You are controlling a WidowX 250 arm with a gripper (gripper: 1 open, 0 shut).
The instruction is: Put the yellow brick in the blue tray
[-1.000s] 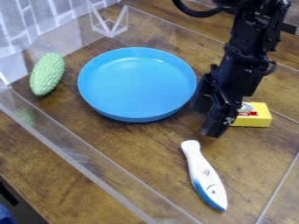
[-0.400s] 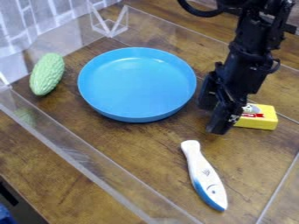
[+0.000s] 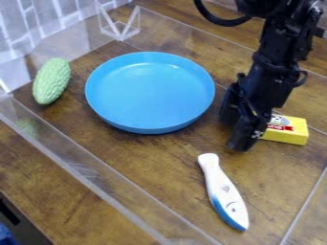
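Nearest you, a white-and-blue tool (image 3: 224, 191) lies flat on the wooden table (image 3: 115, 182), its length running toward the front right corner. A clear wall (image 3: 90, 163) crosses the table from the left edge toward the front.

Just behind the tool, your gripper (image 3: 250, 124) points steeply down, its dark fingers (image 3: 240, 137) low over the wood and close together, with nothing clamped between them. The brick (image 3: 284, 129) lies flat on the table at the right side of those fingers. You see its yellow body sticking out to the right, and the red-and-white label end sits right against the gripper. Whether that end is between the fingers or only beside them you cannot tell, because the black arm (image 3: 281, 57) covers the join. The brick is outside the tray and apart from it, with the gripper standing between the two.

Left of the gripper sits the tray (image 3: 115, 115), round, blue and shallow, its rim near the gripper's left side without touching it. Nothing lies in it.

Farther left, a green bumpy vegetable (image 3: 52, 80) rests near the table's left edge, well apart from the tray's rim.
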